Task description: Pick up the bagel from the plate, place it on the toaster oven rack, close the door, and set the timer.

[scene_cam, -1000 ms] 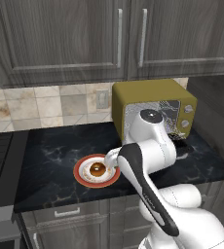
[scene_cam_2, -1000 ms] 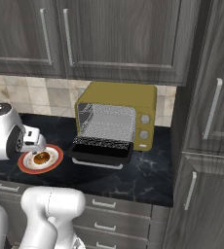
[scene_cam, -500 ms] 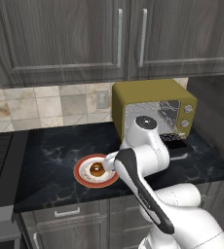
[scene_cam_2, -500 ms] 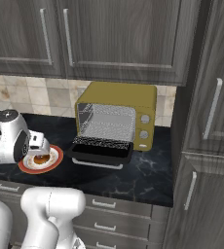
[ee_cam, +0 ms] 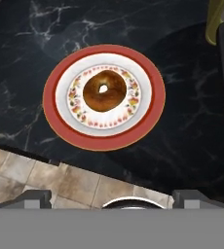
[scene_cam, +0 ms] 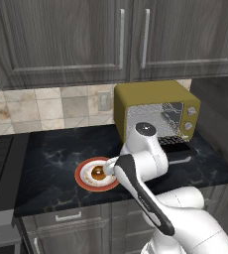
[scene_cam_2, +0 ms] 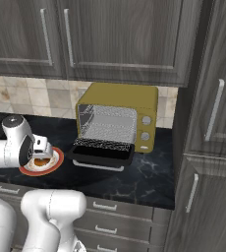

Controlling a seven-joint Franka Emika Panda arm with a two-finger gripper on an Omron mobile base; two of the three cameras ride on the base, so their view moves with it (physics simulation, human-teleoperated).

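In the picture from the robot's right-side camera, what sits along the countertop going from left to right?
The plate with the bagel on it → the open door of the toaster oven → the yellow toaster oven.

Home kitchen: grey cabinets (scene_cam: 61,39), tiled backsplash (scene_cam: 46,109), marble counter (scene_cam: 51,154), toaster oven (scene_cam_2: 117,115).

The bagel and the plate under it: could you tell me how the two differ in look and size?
The bagel is golden-brown, while the plate is white with an orange-red rim and a patterned ring. The bagel is much smaller and covers just the plate's middle. The bagel has a hole through its centre; the plate is a flat, unbroken disc resting on the dark counter. Both are round.
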